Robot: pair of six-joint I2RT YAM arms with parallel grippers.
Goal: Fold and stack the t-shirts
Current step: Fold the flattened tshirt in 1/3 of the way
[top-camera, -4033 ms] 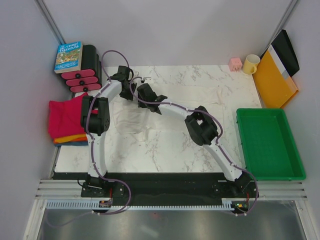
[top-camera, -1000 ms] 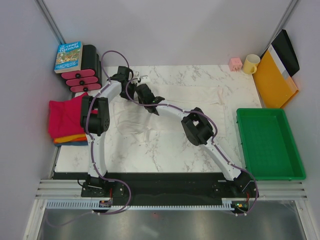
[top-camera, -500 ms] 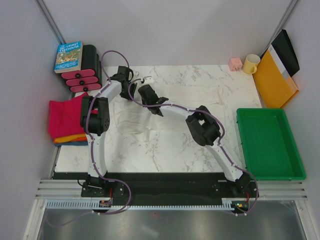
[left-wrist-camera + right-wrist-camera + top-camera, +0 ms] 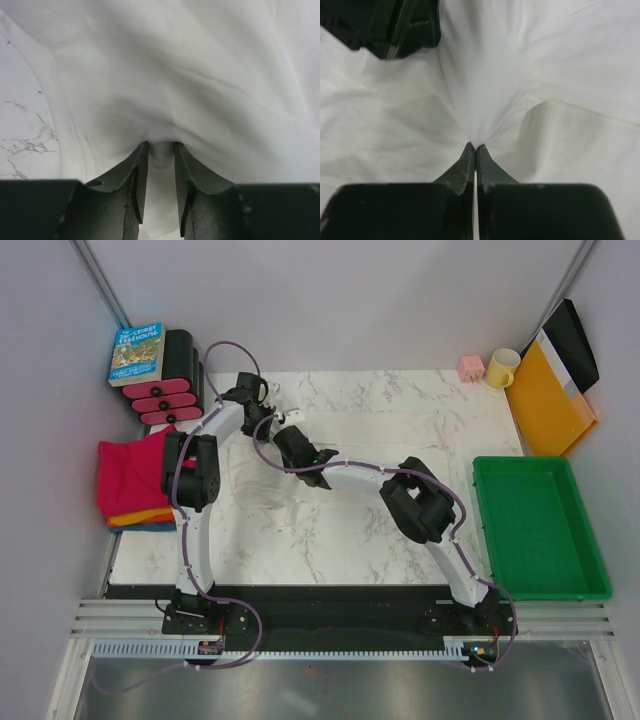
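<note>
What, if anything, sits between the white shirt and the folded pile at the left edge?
No loose object. The left gripper rests part open on the white shirt and the right gripper pinches it; only the left arm's elbow hangs over the pile at its inner edge.

Lab robot cell: marble-patterned table [image 4: 330, 545], plain grey partition walls [image 4: 330, 300], aluminium rail [image 4: 120, 618] along the near edge.

Seeing blue book [image 4: 136, 353] lying atop black rack [image 4: 172, 402], yellow mug [image 4: 502, 368] standing beside pink cube [image 4: 470, 367], green tray [image 4: 541, 463] sitting right.
</note>
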